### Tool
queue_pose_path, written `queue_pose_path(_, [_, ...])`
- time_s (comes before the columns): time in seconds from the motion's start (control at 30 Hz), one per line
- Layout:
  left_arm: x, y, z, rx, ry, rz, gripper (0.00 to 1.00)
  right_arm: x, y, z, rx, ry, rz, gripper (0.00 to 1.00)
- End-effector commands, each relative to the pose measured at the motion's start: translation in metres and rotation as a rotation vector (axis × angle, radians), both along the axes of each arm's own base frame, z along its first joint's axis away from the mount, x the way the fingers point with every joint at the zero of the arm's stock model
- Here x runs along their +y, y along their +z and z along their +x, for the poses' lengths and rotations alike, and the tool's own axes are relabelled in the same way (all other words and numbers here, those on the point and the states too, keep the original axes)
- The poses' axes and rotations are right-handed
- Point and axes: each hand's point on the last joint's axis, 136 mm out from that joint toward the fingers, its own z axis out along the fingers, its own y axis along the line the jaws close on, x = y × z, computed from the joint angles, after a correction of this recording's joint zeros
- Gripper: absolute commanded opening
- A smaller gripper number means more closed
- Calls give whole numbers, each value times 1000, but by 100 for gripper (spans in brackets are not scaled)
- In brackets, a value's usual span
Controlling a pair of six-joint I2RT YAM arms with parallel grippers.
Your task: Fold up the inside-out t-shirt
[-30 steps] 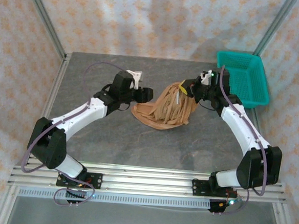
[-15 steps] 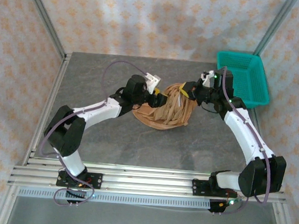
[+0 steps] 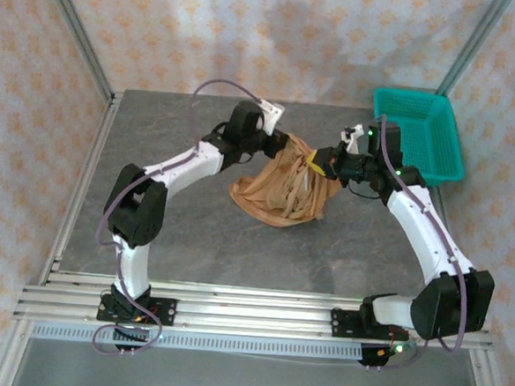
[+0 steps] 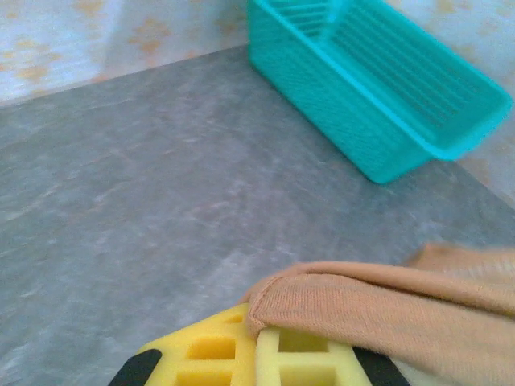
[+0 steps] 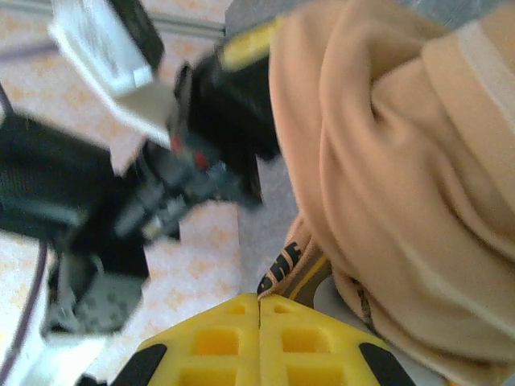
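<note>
The inside-out t-shirt [image 3: 285, 184] is a tan bunch hanging between both grippers, its lower part resting on the grey table [image 3: 150, 212]. My left gripper [image 3: 278, 147] is shut on a hemmed edge at the shirt's upper left; in the left wrist view the hem [image 4: 278, 301] is pinched between the yellow pads [image 4: 209, 354]. My right gripper [image 3: 324, 165] is shut on the shirt's upper right. In the right wrist view its pads [image 5: 233, 338] meet on a strip with black lettering [image 5: 282, 261], with the shirt's folds [image 5: 386, 185] beyond.
A teal plastic basket [image 3: 421, 134] stands at the table's back right corner, also seen from the left wrist as the basket [image 4: 378, 88]. The left arm's wrist [image 5: 201, 104] is close in front of the right gripper. Metal frame posts stand at the back corners.
My left arm reached right and farther back to the shirt, and its jaws went from open to shut on the hem. The shirt's top is raised and stretched between the grippers. The right gripper stayed shut.
</note>
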Motion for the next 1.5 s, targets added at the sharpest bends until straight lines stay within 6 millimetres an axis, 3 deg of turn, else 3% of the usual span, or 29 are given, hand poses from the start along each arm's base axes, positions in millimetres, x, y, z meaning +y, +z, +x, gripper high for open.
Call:
queue_pose_path(0.0, [54, -12, 28, 135, 186, 55, 0, 10, 30, -30, -105, 143, 43, 0])
queue_pose_path(0.13, [89, -32, 35, 217, 267, 143, 0, 13, 53, -38, -186, 164, 102, 0])
queue_pose_path(0.3, [150, -61, 33, 305, 438, 203, 0, 13, 89, -21, -275, 105, 174, 0])
queue_pose_path(0.4, [191, -71, 27, 351, 552, 213, 0, 1, 114, -11, -325, 41, 183, 0])
queue_pose_path(0.5, [222, -68, 20, 357, 644, 214, 0, -19, 138, 0, -366, -41, 176, 0])
queue_pose_path(0.67, [239, -55, 10, 340, 680, 233, 0, -51, 181, 10, -430, -155, 214, 0])
queue_pose_path(0.73, [238, -57, 6, 349, 676, 232, 0, -61, 186, 14, -437, -193, 210, 0])
queue_pose_path(0.87, [233, -58, -5, 335, 659, 190, 0, -69, 150, 35, -349, -256, 182, 0])
queue_pose_path(1.03, [212, -63, -14, 365, 591, 150, 0, -62, 57, 49, -190, -280, -34, 0])
queue_pose_path(1.13, [211, -71, -17, 394, 595, 156, 0, -36, 10, 53, -137, -232, -151, 5])
queue_pose_path(1.3, [217, -73, -25, 406, 633, 159, 0, 19, -53, 61, -93, -151, -315, 37])
queue_pose_path(1.47, [219, -81, -34, 434, 644, 158, 0, 85, -102, 65, -94, -46, -478, 44])
